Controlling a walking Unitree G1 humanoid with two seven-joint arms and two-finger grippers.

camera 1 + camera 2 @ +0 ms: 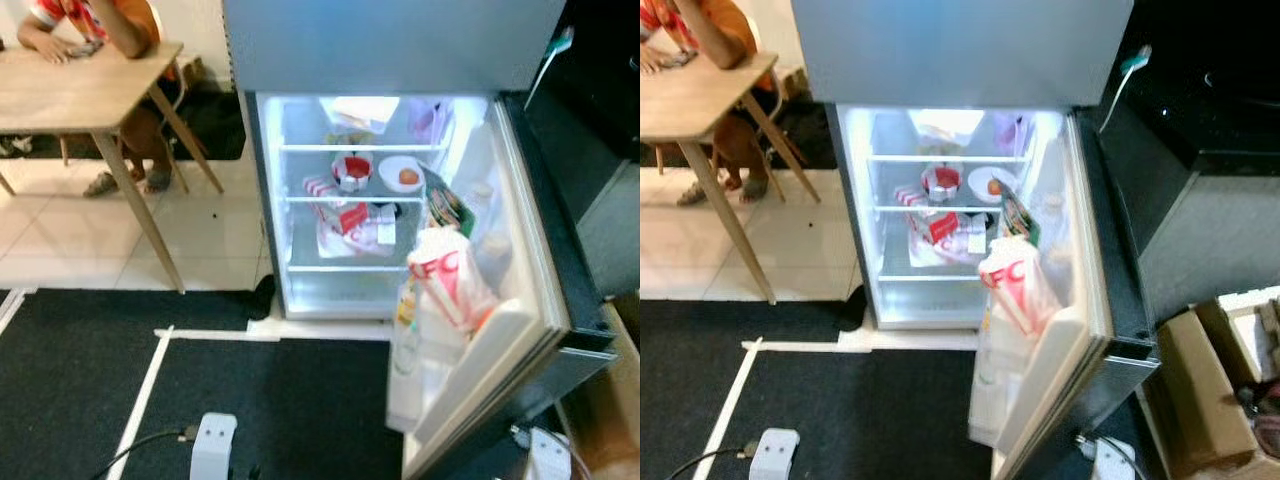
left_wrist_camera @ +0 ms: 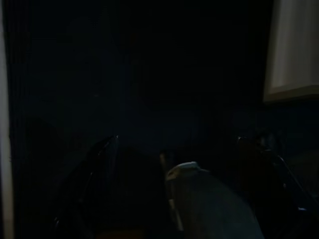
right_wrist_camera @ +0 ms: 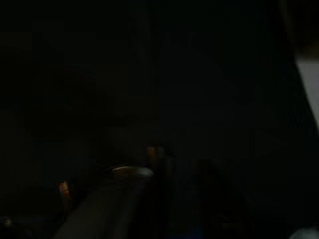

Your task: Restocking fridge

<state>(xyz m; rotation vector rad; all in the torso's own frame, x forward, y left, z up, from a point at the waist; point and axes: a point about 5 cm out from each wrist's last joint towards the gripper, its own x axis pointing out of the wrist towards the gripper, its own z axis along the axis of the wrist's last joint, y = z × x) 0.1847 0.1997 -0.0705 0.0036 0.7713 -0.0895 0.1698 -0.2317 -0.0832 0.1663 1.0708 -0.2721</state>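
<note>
Jaws too dark to judge; fridge (image 1: 300,200) door (image 1: 520,300) open

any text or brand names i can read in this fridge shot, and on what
"KFC", in red, partly creased: on the white plastic bag in the open fridge door.
Red and white packets on the middle shelf: print too blurred to read.
Green packet in the door: too small to read.
</note>
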